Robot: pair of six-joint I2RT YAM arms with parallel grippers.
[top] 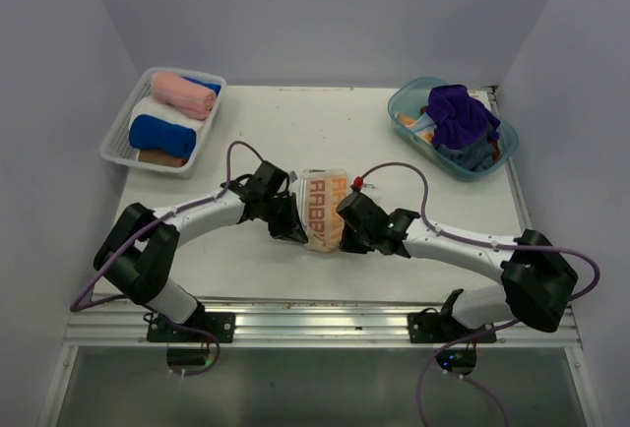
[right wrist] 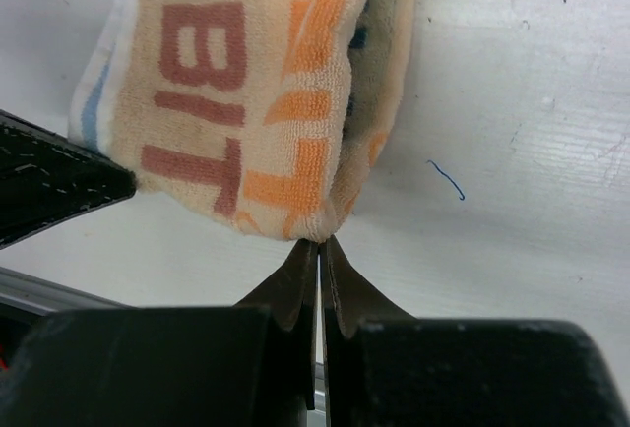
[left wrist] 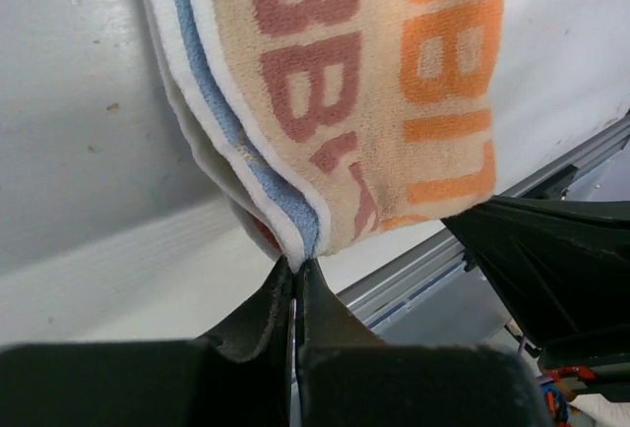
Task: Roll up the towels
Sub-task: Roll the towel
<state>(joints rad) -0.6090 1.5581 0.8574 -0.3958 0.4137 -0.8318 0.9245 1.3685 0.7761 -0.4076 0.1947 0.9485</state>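
Observation:
The cream, orange and light-blue RABBIT towel [top: 323,201] lies folded at the middle of the table, between my two grippers. My left gripper [top: 299,233] is shut on its near left corner, and in the left wrist view the fingertips [left wrist: 296,262] pinch the layered white and blue edge of the towel [left wrist: 345,102]. At the near right corner my right gripper [top: 346,235] is shut too. The right wrist view shows it [right wrist: 320,242] nipping the orange fold of the towel [right wrist: 246,102].
A white mesh basket [top: 116,142] at the back left holds rolled pink [top: 183,94], white [top: 165,112] and blue [top: 162,136] towels. A clear teal tub [top: 399,112] at the back right holds a purple towel [top: 461,117] and other cloths. The metal rail [top: 335,319] runs along the table's front edge.

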